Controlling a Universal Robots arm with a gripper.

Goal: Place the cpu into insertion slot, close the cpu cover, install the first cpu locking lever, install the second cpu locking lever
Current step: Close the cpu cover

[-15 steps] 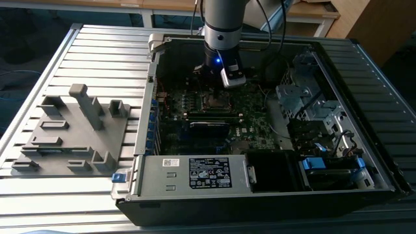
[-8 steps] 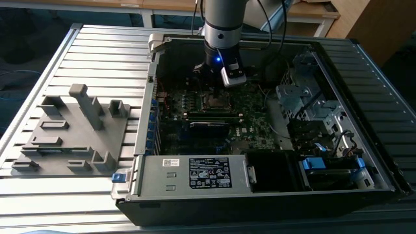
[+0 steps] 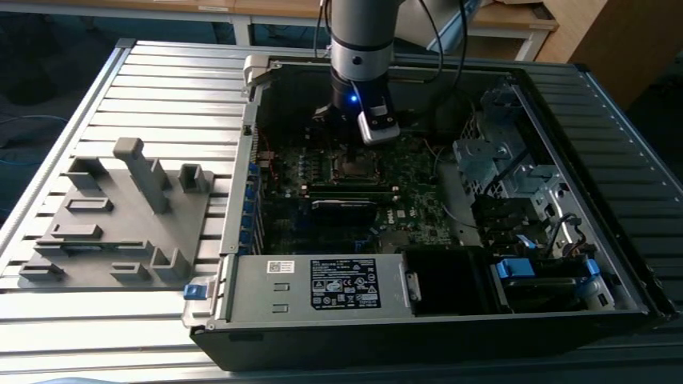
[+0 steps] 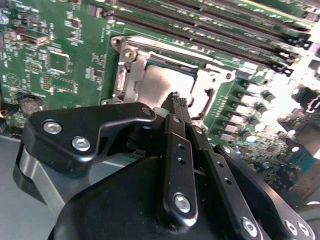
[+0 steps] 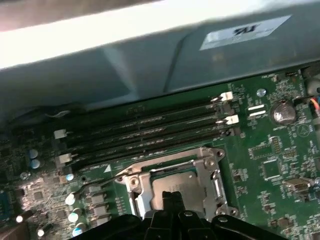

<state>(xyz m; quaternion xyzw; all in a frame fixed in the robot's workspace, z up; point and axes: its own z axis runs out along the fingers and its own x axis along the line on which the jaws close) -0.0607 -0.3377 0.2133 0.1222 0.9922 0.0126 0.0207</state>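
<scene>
- CPU (image 4: 156, 86) lies flat in the insertion slot (image 3: 353, 167), directly under my claw's tips. It is a small square chip with a dull silver-grey metal top.
- CPU cover (image 4: 124, 75), a thin shiny metal frame, lies down around the chip. I judge seating and cover-closing done. I cannot tell whether either locking lever is latched.
- Well apart from the claw, toward the exterior view's left, is a matte grey fixture plate (image 3: 117, 224) with blocky uprights. It rests on the ribbed metal table (image 3: 160, 80).
- My claw (image 4: 177, 100) is matte black with bolted links. Its fingers are clenched together, and I see nothing between them.
- Near the claw, just beside the socket, long narrow black memory slots (image 5: 150, 131) cross the green circuit board (image 4: 65, 30).
- Toward the exterior view's right of the claw stand folded sheet-metal drive bays (image 3: 497, 156).
</scene>
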